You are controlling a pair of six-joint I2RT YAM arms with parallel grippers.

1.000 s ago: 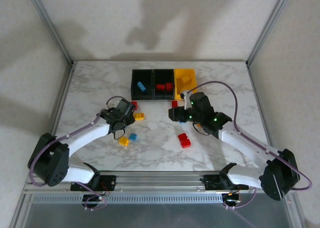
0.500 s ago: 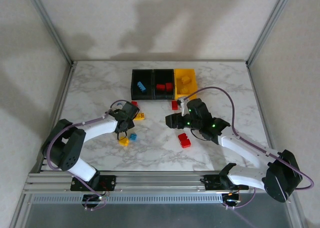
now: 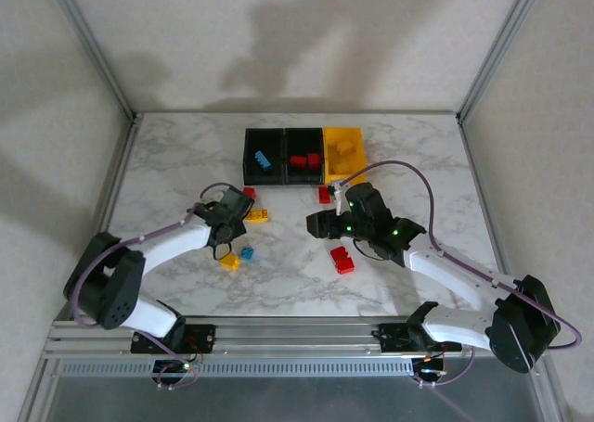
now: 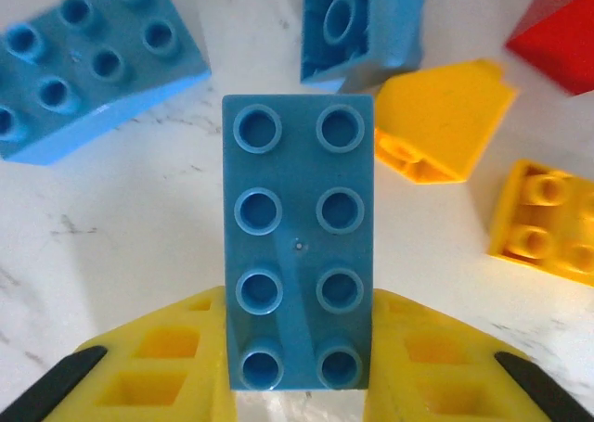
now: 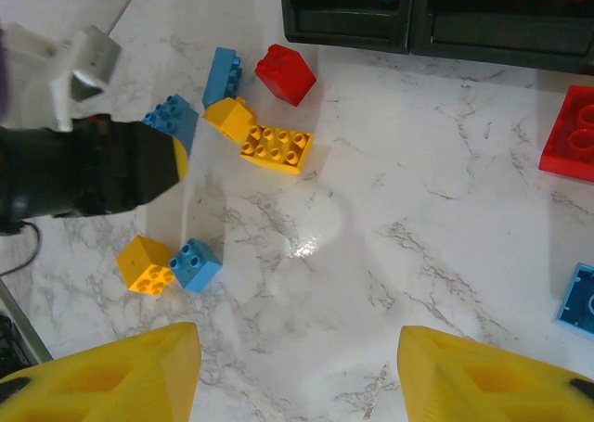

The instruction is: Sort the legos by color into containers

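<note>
A blue eight-stud lego is held just off the marble, and my left gripper is shut on its near end, a yellow finger pressed to each side. Around it lie two more blue legos, two yellow ones and a red one. From above, the left gripper sits low at centre-left. My right gripper hangs open over bare marble, holding nothing. The containers stand in a row at the back: a black one with a blue lego, a second black one with red legos, and a yellow one.
Loose legos lie scattered: a yellow and blue pair near the left arm, red ones below the right gripper, another red before the containers. The left arm's black wrist lies left of the right gripper.
My left gripper has closed onto the blue lego. The right gripper shifted slightly left and toward the near edge, then held still, its jaws unchanged.
</note>
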